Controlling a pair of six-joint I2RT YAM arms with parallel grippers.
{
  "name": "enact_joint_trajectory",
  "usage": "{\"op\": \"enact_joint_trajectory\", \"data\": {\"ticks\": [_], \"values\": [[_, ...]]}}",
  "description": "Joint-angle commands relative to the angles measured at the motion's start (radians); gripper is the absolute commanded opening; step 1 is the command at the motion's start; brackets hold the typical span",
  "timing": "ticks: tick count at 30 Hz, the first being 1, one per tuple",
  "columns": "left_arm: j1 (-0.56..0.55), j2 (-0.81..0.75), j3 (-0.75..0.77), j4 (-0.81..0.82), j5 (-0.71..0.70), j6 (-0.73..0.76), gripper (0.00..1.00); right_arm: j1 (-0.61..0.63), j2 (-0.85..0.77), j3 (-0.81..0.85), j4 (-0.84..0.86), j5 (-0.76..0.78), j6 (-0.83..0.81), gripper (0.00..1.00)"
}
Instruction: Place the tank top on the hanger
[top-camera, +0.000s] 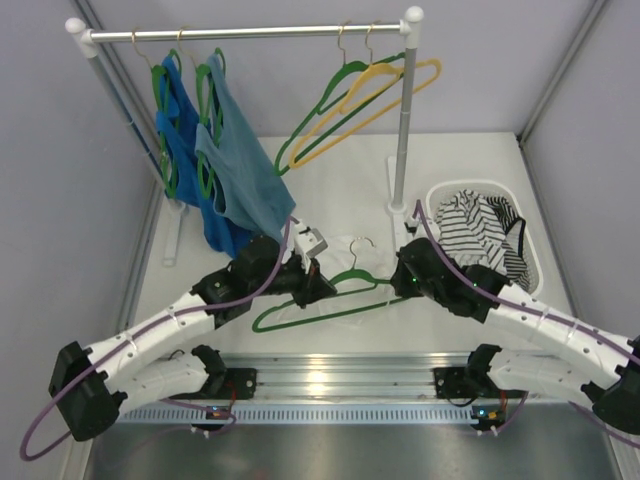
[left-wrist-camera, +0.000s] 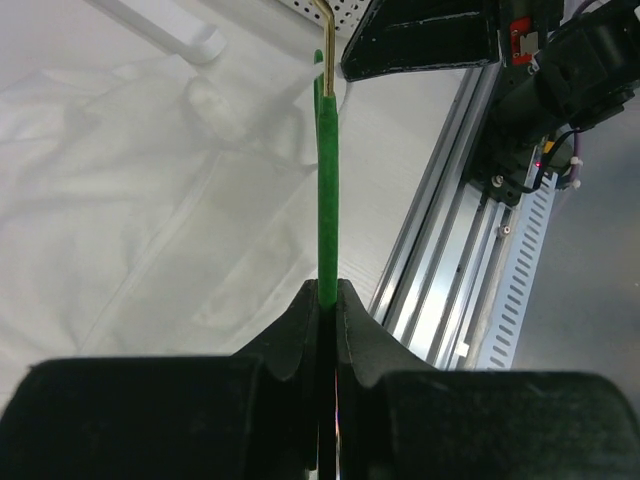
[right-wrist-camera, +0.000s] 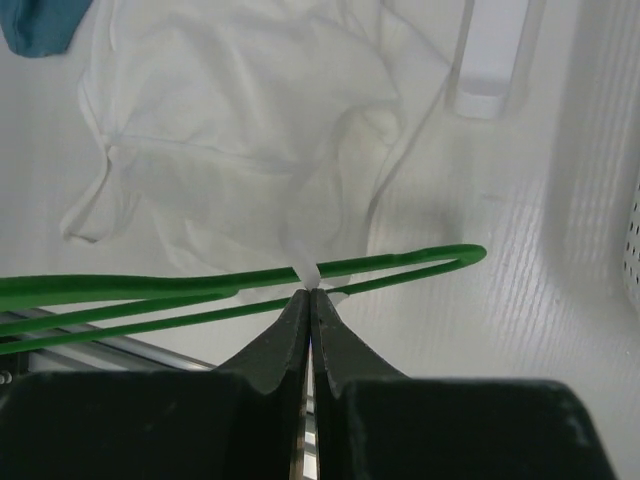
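The white tank top (top-camera: 345, 262) lies crumpled on the table between the two arms; it also shows in the left wrist view (left-wrist-camera: 130, 200) and the right wrist view (right-wrist-camera: 250, 120). A green hanger (top-camera: 330, 297) with a metal hook lies over it. My left gripper (left-wrist-camera: 328, 290) is shut on the hanger (left-wrist-camera: 327, 190) near its left part. My right gripper (right-wrist-camera: 311, 292) is shut on a strap of the tank top right at the hanger's right end (right-wrist-camera: 430, 262), the strap crossing the hanger's bar.
A rack (top-camera: 250, 32) at the back holds blue tank tops (top-camera: 235, 165) on green hangers, plus an empty green hanger (top-camera: 335, 95) and a yellow hanger (top-camera: 385, 95). A white basket (top-camera: 540, 262) with a striped garment (top-camera: 480, 225) stands at the right. The rack's post (top-camera: 402, 130) stands just behind the right gripper.
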Motion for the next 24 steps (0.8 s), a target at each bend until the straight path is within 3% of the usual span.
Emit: {"op": "enact_joint_trajectory", "data": {"ticks": [1, 6, 15, 24], "values": [[-0.029, 0.003, -0.035, 0.228, -0.018, -0.031, 0.0, -0.01, 0.011, 0.06, -0.002, 0.015, -0.025, 0.0], [-0.032, 0.025, -0.098, 0.371, -0.02, -0.077, 0.0, -0.01, 0.013, 0.066, 0.001, 0.012, -0.033, 0.0], [-0.032, 0.056, -0.144, 0.46, -0.13, -0.093, 0.0, -0.01, 0.0, 0.046, -0.016, 0.0, -0.027, 0.0], [-0.039, 0.158, -0.175, 0.598, -0.026, -0.131, 0.0, -0.013, 0.003, 0.034, -0.002, 0.009, -0.028, 0.0]]}}
